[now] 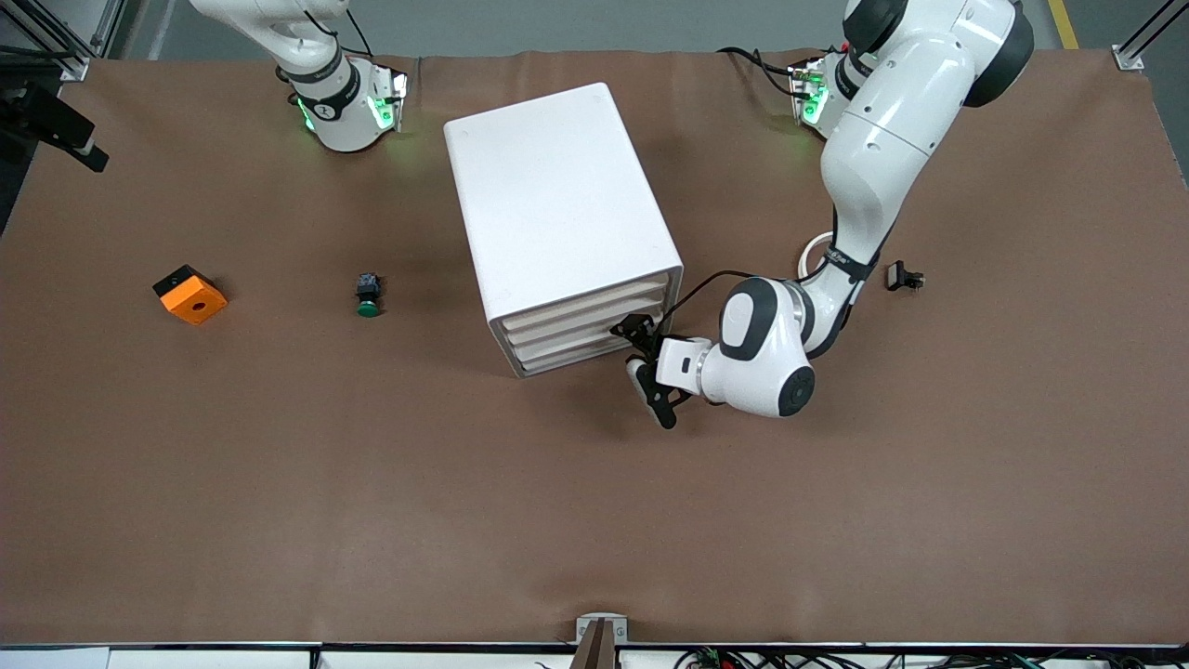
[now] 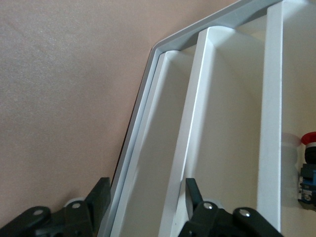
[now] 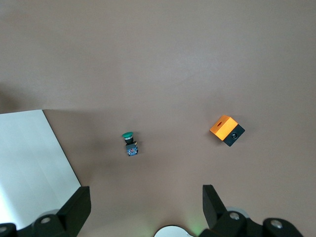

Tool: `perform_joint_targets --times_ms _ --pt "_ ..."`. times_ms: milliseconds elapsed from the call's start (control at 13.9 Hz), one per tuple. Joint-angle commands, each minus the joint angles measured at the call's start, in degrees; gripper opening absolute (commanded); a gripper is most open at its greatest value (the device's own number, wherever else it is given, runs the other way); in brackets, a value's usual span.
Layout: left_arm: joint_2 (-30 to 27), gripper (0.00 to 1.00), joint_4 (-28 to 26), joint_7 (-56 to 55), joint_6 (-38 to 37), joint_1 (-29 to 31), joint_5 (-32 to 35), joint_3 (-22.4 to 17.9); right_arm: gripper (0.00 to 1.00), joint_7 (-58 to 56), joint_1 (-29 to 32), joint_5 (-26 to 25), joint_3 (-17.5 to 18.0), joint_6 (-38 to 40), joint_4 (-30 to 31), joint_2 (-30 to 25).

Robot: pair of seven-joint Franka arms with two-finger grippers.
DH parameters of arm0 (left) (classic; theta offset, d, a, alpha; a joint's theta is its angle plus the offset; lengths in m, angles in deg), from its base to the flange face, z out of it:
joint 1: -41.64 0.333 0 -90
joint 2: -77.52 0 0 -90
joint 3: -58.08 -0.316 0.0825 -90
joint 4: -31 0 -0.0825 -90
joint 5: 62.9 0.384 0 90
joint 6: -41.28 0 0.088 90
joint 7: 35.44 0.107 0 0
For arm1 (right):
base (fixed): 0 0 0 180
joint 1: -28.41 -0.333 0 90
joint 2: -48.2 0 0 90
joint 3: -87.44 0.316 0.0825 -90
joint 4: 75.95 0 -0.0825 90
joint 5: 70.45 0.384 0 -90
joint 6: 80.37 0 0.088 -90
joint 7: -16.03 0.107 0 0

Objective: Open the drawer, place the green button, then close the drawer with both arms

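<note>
Starting from the right arm's end of the surface (image 1: 279, 520), an orange block (image 1: 190, 295) sits well out on its own, and between it and the cabinet (image 1: 557, 214) lies the button (image 1: 369, 295), green cap toward the front camera, untouched and well apart from the cabinet. The right gripper (image 3: 145, 207) waits high near its base with its fingers spread wide and nothing between them, looking down on the button and the orange block. The cabinet stands mid-surface with its drawer fronts angled toward the left arm's end, and all three look shut; the drawer (image 1: 581, 358) at the bottom is flush with the two above it. The left gripper (image 1: 650, 372) is down low right at the corner of that drawer front, open and holding nothing; from its wrist camera one finger (image 2: 192, 200) sits against the white ribs of the front and the other outside the cabinet's edge, so I'd judge it is lining up to hook and pull. A small black part (image 1: 904, 277) lies toward the left arm's end. So the job looks barely begun: opening, placing the button and closing are all still to do
</note>
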Motion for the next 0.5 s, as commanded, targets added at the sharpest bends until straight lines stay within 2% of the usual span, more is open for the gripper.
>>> perform_joint_targets --times_ms 0,144,215,287,431 --pt "0.26 0.61 0.07 1.46 -0.74 -0.92 -1.49 -0.03 1.00 0.03 0.01 0.88 0.01 -0.69 1.51 -1.49" --pt "0.26 0.30 0.07 1.46 -0.74 -1.10 -1.32 -0.03 1.00 0.03 -0.08 0.88 0.01 -0.69 1.42 -1.49" --pt "0.34 0.21 0.07 1.46 -0.74 -1.10 -1.32 -0.03 1.00 0.03 -0.08 0.88 0.01 -0.69 1.51 -1.49" --pt "0.34 0.14 0.07 1.55 -0.74 -1.10 -1.32 -0.03 1.00 0.03 -0.08 0.88 0.01 -0.69 1.42 -1.49" --pt "0.34 0.13 0.15 1.46 -0.74 -0.75 -1.32 -0.03 1.00 0.03 -0.08 0.88 0.10 -0.69 1.42 -1.49"
